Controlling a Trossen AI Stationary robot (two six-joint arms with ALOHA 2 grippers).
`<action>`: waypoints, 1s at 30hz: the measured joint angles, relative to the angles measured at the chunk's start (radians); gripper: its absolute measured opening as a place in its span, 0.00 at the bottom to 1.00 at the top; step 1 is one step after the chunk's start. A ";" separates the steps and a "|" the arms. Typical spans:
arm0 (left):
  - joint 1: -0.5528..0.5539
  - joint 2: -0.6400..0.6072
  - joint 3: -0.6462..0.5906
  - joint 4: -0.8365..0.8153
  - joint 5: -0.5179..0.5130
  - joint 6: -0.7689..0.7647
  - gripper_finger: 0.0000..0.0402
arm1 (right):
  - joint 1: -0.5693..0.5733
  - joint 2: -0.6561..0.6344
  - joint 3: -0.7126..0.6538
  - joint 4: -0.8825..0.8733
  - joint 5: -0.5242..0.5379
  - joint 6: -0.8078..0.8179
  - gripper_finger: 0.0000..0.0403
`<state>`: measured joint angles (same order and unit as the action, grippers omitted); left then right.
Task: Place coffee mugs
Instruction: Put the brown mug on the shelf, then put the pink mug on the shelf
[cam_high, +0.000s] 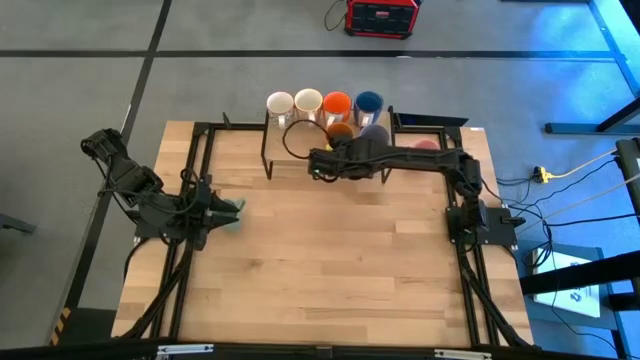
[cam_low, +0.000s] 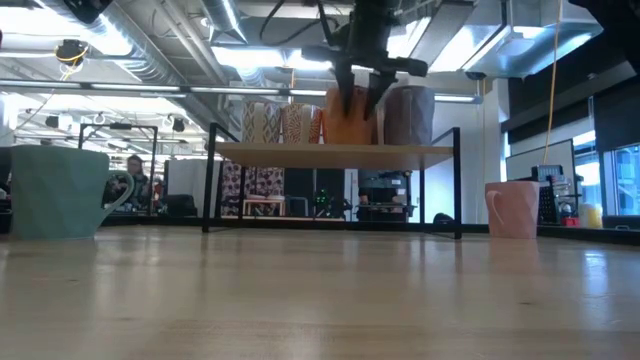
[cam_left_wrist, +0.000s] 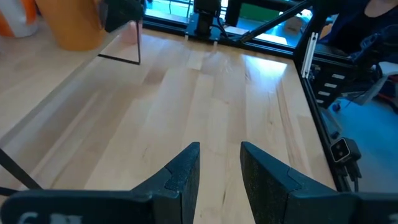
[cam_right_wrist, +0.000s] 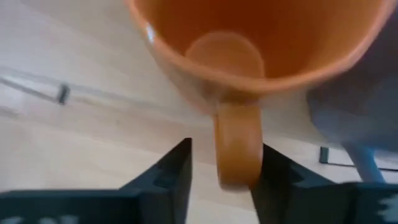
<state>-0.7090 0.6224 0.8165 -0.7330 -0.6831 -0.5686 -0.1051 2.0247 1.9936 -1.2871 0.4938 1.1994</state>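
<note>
A black-framed shelf (cam_high: 268, 150) stands at the table's far edge. On it are two white mugs (cam_high: 293, 102), a bright orange mug (cam_high: 337, 103), a blue mug (cam_high: 369, 101), a lavender-grey mug (cam_low: 408, 113) and an amber orange mug (cam_right_wrist: 249, 43). My right gripper (cam_right_wrist: 224, 165) is open over the amber mug, its fingers either side of the handle. The pale green mug (cam_low: 58, 191) stands on its base on the table's left. My left gripper (cam_left_wrist: 221, 162) is open and holds nothing; it hangs high above the table. The pink mug (cam_low: 511, 208) stands on the table at the far right. My right gripper comes from above, with the amber mug's handle (cam_right_wrist: 237, 146) between its open fingers. One finger (cam_right_wrist: 268, 171) lies close against the handle; I cannot tell whether it touches. A gap shows at the other finger. The mug stands upright on the shelf (cam_low: 330, 151).
Black frame rails (cam_high: 196, 170) run along the table's left and right sides. Bare wood (cam_high: 330, 260) fills the middle and near part of the table. The lavender-grey mug stands close beside the amber one. A person (cam_low: 133, 172) shows in the room behind.
</note>
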 joint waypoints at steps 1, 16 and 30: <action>0.000 0.000 0.000 0.001 -0.002 0.000 0.27 | 0.000 0.001 0.000 -0.006 -0.008 -0.005 0.35; 0.000 0.000 0.000 0.000 0.013 0.002 0.27 | 0.159 -0.061 0.123 -0.069 0.049 -0.136 0.43; 0.000 0.000 0.000 0.000 0.014 0.001 0.27 | 0.357 -0.206 -0.068 -0.278 0.146 0.156 0.43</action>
<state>-0.7090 0.6224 0.8165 -0.7334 -0.6692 -0.5674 0.2517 1.8183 1.9256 -1.5646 0.6394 1.3549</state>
